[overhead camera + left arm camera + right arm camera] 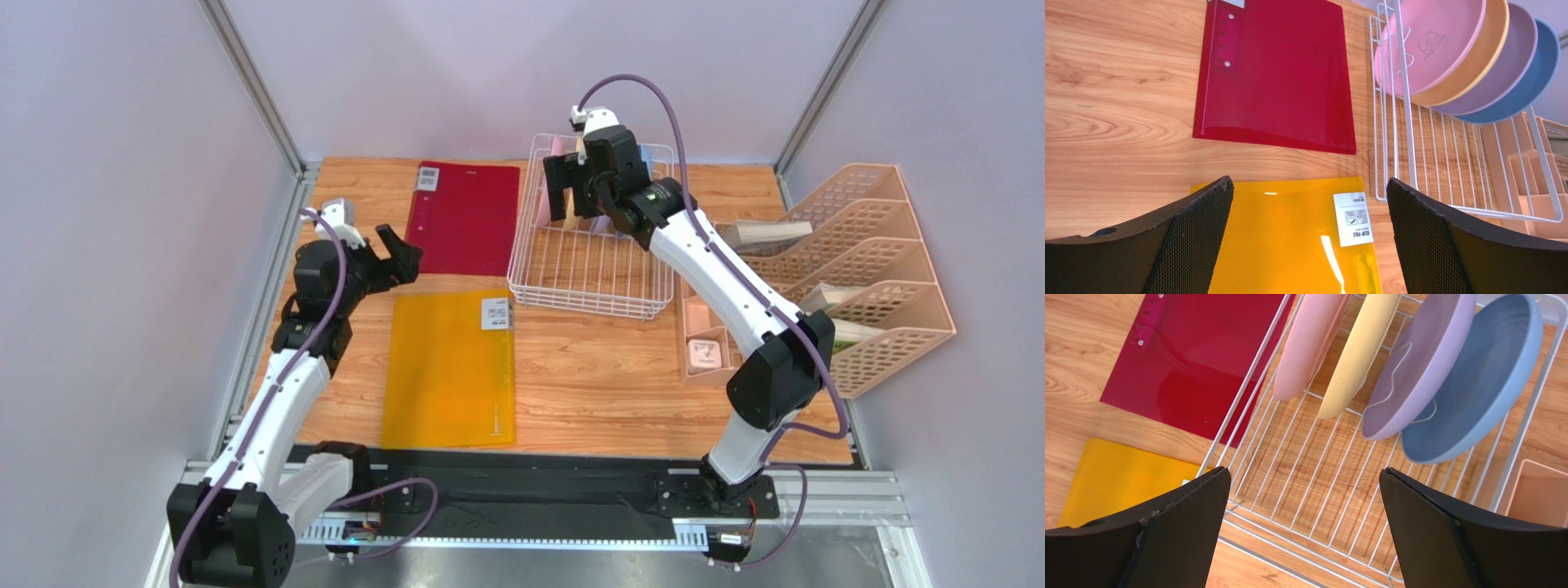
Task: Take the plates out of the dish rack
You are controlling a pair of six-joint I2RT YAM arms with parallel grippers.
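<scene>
Four plates (1419, 367) on edge in the dish rack (589, 263), right gripper (1304, 478) and left gripper (1309, 184) both gaping empty, so straddle one rim squarely, then lift straight up!

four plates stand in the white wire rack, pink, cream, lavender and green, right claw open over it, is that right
Nearly. The last one is a light blue plate, not green; the right wrist view shows it beside the lavender plate, cream plate and pink plate in the dish rack, right claw open over it.
</scene>
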